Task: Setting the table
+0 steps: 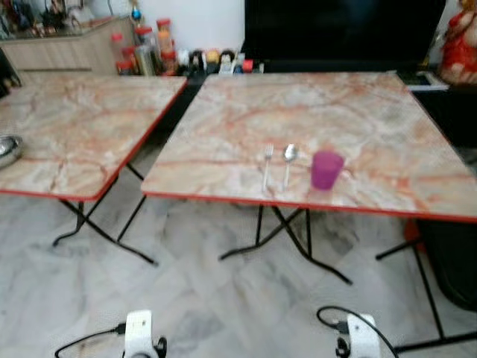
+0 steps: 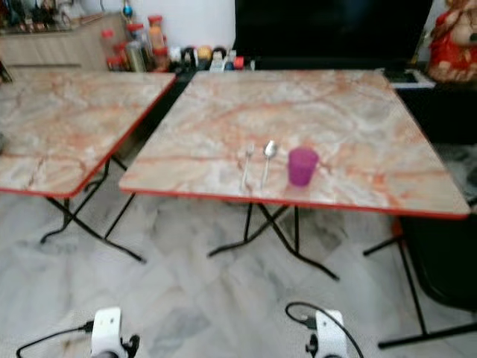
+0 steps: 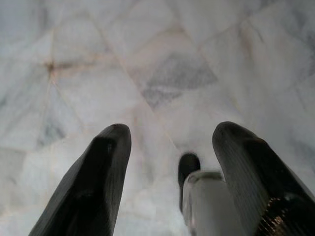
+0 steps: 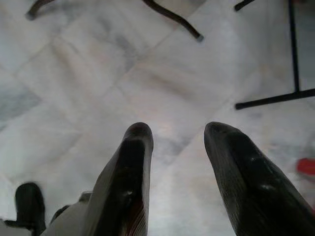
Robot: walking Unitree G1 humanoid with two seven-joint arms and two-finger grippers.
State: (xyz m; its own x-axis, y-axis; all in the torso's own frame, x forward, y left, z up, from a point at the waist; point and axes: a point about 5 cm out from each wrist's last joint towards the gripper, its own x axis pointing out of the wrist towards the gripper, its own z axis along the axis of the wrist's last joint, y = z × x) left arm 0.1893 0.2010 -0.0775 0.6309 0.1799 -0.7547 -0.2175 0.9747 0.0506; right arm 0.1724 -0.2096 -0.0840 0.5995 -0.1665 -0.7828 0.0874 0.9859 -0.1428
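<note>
A marble-patterned folding table (image 1: 358, 119) with a red rim stands ahead of me. Near its front edge lie a fork (image 1: 267, 167) and a spoon (image 1: 288, 160) side by side, handles toward me. Just right of them stands a purple cup (image 1: 326, 170), upright. Both arms hang low. My left gripper (image 3: 170, 142) is open over the pale marble floor, nothing between its fingers. My right gripper (image 4: 177, 140) is open too, pointing down at the floor near the table's black legs (image 4: 172, 17).
A second marble table (image 1: 67, 127) stands to the left with a metal bowl (image 1: 7, 149) at its left edge. Jars and bottles (image 1: 145, 48) line a counter behind. A dark screen (image 1: 343, 30) stands at the back, a black object (image 1: 451, 261) at the right.
</note>
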